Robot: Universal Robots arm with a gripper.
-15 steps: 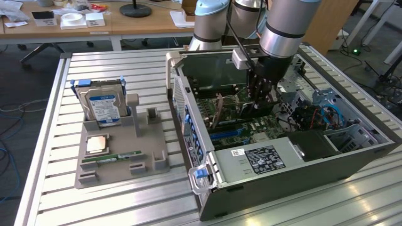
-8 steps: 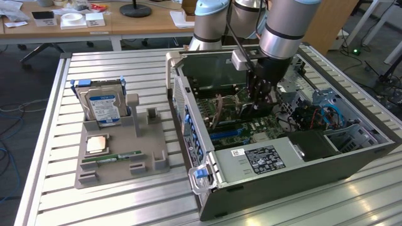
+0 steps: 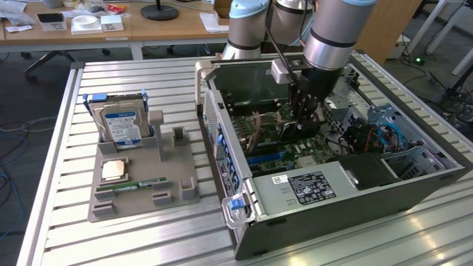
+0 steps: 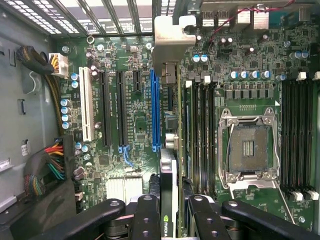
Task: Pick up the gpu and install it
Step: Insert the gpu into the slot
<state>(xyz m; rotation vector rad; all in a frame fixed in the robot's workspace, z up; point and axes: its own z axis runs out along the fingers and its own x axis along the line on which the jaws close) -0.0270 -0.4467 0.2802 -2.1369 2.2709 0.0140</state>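
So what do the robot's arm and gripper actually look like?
The arm is thick silver-grey tubing with pale blue joint caps, and a thin black cable runs down it to a small grey box on the wrist. The gripper is black; its fingers are black linkage bars with round pivot pins.

- Arm (image 3: 329,33): thick round tube sections in brushed silver-grey metal.
- Joint caps (image 3: 247,8): pale blue, rounded, smooth, fitted at the section ends.
- Cable (image 3: 273,36): thin and black, laid along the outside of the arm as far as the wrist.
- Box (image 3: 284,71): small, light grey, square-edged, fixed to the side of the wrist.
- Tool (image 3: 303,128): matt black housing, narrower than the arm, ending in slim dark fingers.
- Finger bars (image 4: 145,220): four black links with rounded ends and a satin finish.
- Pins (image 4: 115,203): round, silver-grey, one at the end of each bar.
- Screw holes (image 4: 205,220): small, dark, along the inner bars.
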